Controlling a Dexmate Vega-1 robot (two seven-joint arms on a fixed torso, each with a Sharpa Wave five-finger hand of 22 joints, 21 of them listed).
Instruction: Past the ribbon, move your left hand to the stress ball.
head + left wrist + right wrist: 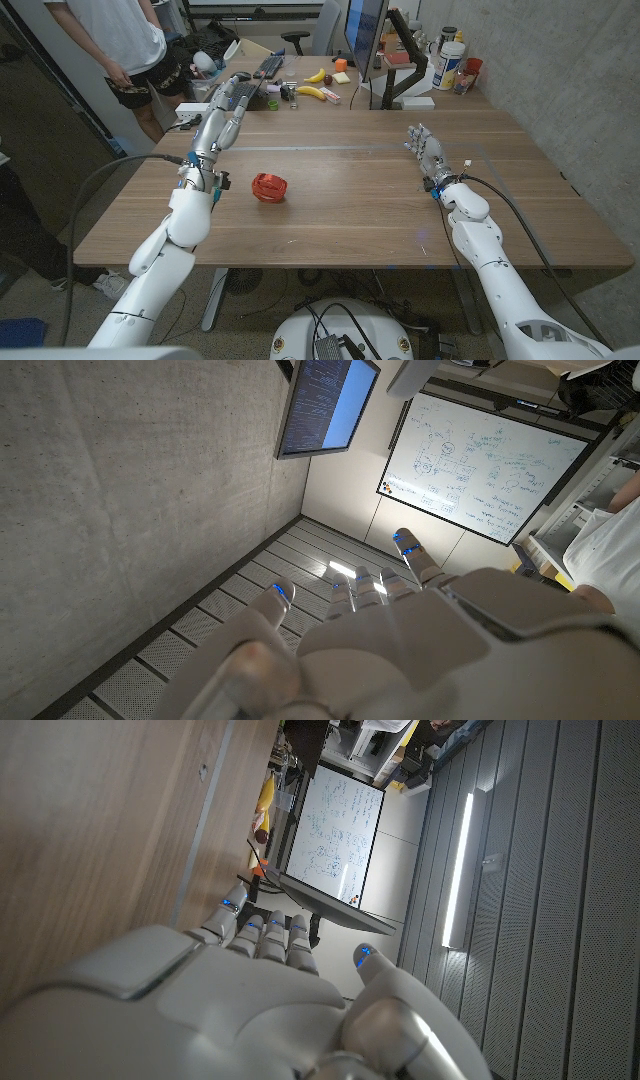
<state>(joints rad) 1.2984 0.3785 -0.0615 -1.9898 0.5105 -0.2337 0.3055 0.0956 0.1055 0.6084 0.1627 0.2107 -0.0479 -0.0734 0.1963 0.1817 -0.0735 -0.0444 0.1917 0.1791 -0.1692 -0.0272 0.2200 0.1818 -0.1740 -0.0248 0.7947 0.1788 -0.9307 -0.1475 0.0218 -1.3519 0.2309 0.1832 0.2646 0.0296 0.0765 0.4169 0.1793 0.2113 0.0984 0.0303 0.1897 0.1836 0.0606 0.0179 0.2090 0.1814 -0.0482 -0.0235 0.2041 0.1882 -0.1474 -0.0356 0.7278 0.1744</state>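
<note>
The tabletop (380, 200) was matt brown wood with a smooth, fine grain. The ribbon (268, 187) looked like red cloth, bunched and slightly shiny. The left robot hand (228, 103) had a smooth, glossy pale plastic shell with grey metal-looking fingers (352, 590); the right robot hand (424, 146) looked the same, its back (200, 990) a satin white plastic. The wall (120, 490) was rough grey concrete, and the whiteboard (480, 465) was glossy

Red ribbon (268, 187) at centre left on the brown wood-grain desk (350, 215); yellow banana (311, 92) at top.
</note>
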